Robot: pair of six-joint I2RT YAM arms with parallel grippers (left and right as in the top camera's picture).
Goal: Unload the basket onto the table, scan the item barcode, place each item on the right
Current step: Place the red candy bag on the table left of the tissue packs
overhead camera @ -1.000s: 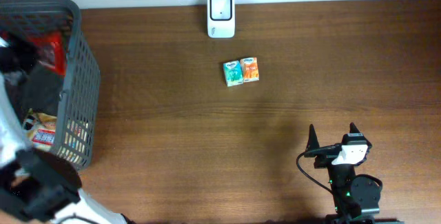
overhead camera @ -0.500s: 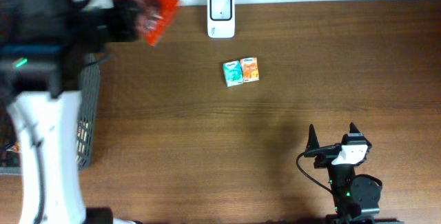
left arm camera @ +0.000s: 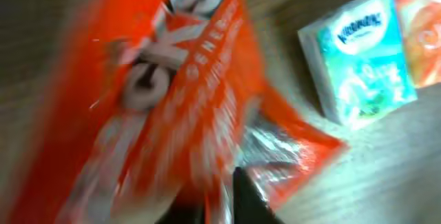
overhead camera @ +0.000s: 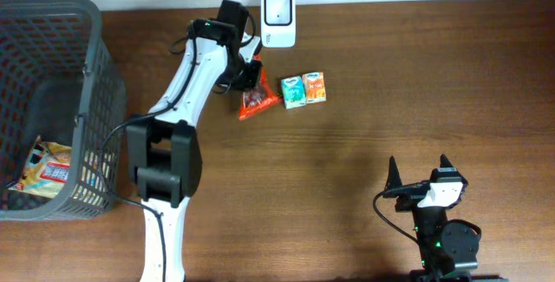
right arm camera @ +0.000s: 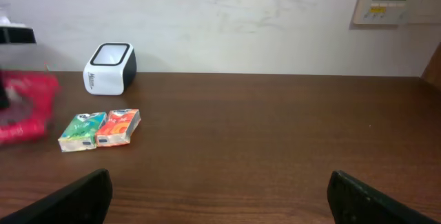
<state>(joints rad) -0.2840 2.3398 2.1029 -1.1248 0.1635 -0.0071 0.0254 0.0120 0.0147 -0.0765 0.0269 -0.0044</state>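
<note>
One red snack bag (overhead camera: 257,101), two tissue packs (overhead camera: 293,92), one scanner (overhead camera: 277,19)

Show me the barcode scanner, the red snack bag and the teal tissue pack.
barcode scanner (overhead camera: 278,20), overhead view, middle of its white body.
red snack bag (overhead camera: 257,102), overhead view, lower part of the bag.
teal tissue pack (overhead camera: 293,92), overhead view, middle of its top face.

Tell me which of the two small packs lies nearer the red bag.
The teal pack, right beside the red bag; the orange pack lies on its far side.
</note>
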